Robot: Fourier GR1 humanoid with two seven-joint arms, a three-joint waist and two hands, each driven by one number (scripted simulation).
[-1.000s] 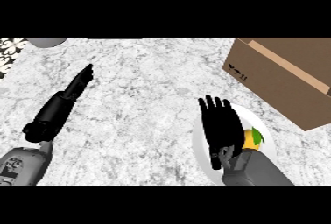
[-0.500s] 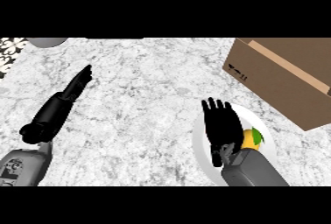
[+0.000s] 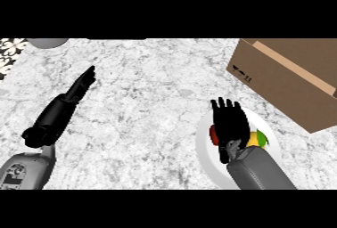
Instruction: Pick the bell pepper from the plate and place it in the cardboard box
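Over the plate (image 3: 205, 153), the right hand (image 3: 230, 122) lies open-fingered across the bell pepper (image 3: 258, 139), seemingly ungrasped.

A marble counter (image 3: 151, 102) is seen from a single head-height camera, aimed steeply downward. Both forearms are admitted from the frame's lower edge, the left hand (image 3: 77, 89) at centre left, the right hand (image 3: 229, 122) at lower right. A cardboard box (image 3: 289, 80) is cropped at upper right, close in. No second view is provided.
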